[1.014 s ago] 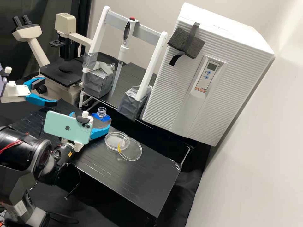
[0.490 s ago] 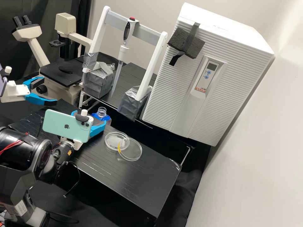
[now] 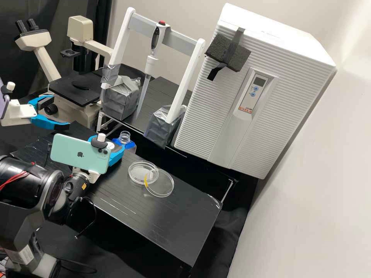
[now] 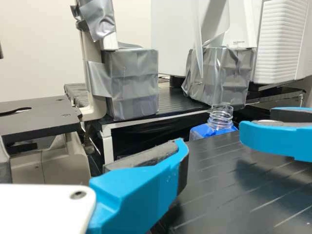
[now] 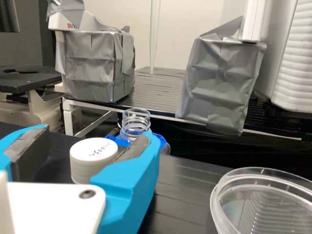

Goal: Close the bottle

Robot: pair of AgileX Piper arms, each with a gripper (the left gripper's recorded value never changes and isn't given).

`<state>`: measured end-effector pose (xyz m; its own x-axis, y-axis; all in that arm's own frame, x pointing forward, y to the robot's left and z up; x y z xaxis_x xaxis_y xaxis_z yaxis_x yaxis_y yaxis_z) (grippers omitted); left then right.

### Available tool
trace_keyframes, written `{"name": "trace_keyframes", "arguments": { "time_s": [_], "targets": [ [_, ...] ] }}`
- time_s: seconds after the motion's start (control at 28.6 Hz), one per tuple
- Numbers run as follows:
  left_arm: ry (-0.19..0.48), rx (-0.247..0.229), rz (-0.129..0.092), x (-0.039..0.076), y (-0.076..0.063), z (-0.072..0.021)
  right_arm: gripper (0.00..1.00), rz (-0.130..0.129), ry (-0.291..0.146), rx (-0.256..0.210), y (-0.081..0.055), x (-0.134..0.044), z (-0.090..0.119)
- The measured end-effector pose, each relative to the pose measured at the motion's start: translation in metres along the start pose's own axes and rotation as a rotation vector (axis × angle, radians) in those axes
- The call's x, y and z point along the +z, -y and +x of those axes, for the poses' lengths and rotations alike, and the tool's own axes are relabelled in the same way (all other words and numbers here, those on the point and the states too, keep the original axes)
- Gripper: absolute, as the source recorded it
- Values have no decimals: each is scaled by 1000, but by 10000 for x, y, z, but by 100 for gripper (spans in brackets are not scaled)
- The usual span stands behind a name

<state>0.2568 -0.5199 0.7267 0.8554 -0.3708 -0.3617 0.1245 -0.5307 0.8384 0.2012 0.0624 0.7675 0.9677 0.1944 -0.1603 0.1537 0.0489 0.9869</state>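
Right tool (image 5: 87, 146), clamping cap (image 5: 92, 158), drew back beside bottle (image 5: 135, 122); left tool (image 4: 212, 141) spread wide; dishes (image 3: 150, 177) nearby.

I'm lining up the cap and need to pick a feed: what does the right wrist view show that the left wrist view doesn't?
Right wrist view adds: the white cap at the right end effector, with the bottle just beyond it, and the rim of a clear dish on the bench.
Left wrist view adds: a blue finger of the left end effector.
Both share: the bottle, uncapped with its threaded neck bare, and the two tape-wrapped blocks on the raised shelf behind it.
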Motion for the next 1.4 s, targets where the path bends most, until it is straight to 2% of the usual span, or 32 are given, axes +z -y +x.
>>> {"name": "trace_keyframes", "arguments": {
  "time_s": [0.28,0.45,0.49,0.7,0.73,0.84,1.4],
  "targets": [
    [-4,1,-2,-3,-1,0,0,1,-6,4,-9,-13,15],
    [1,0,-3,13,3,2,0,-1,11,-13,28,20,31],
    [3,0,-3,17,4,3,100,-1,14,-17,36,27,34],
    [-5,5,-8,16,-3,2,100,-17,29,-28,62,57,45],
    [-8,6,-11,17,-3,3,0,-17,29,-27,60,56,45],
    [-12,7,-5,13,-4,3,0,-17,30,-21,53,64,47],
    [-11,16,-7,21,-21,20,0,-15,34,-16,49,69,48]
  ]
}}
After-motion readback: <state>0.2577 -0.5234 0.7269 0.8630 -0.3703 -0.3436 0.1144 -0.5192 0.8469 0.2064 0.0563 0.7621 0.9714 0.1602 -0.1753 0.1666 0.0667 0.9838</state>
